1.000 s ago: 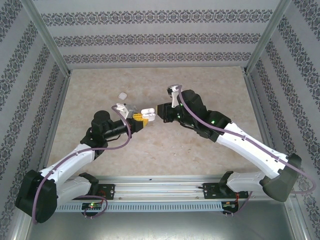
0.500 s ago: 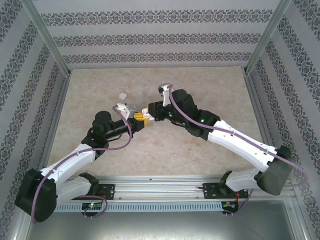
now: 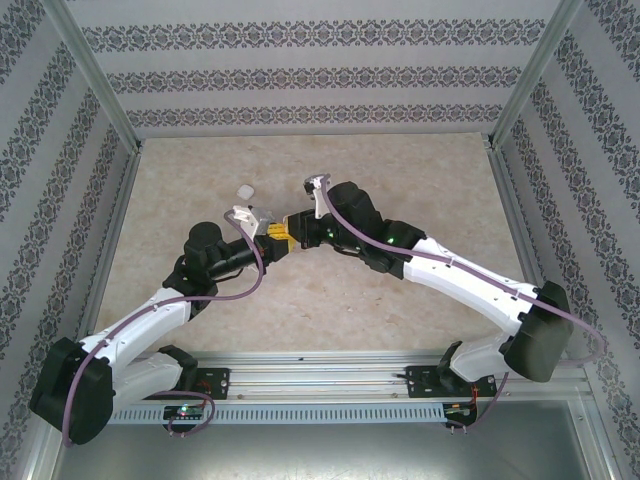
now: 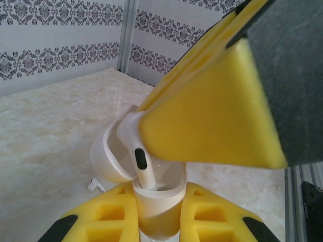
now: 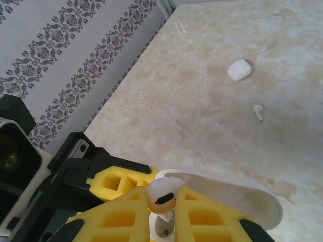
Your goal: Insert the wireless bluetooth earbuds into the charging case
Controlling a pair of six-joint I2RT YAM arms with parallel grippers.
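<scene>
At the mouth of the open case [image 4: 158, 207] clamped by the left gripper [image 3: 268, 232], the right gripper [image 5: 164, 216] pinches one earbud [image 5: 161, 196]; beyond lie one shut case [image 5: 238, 70] and one loose earbud [image 5: 258, 112].

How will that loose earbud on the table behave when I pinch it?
Probably slippery: the loose earbud looks glossy and rounded. It is tiny, so likely light and easily nudged across the smooth table. Its round head may let it pivot.
</scene>
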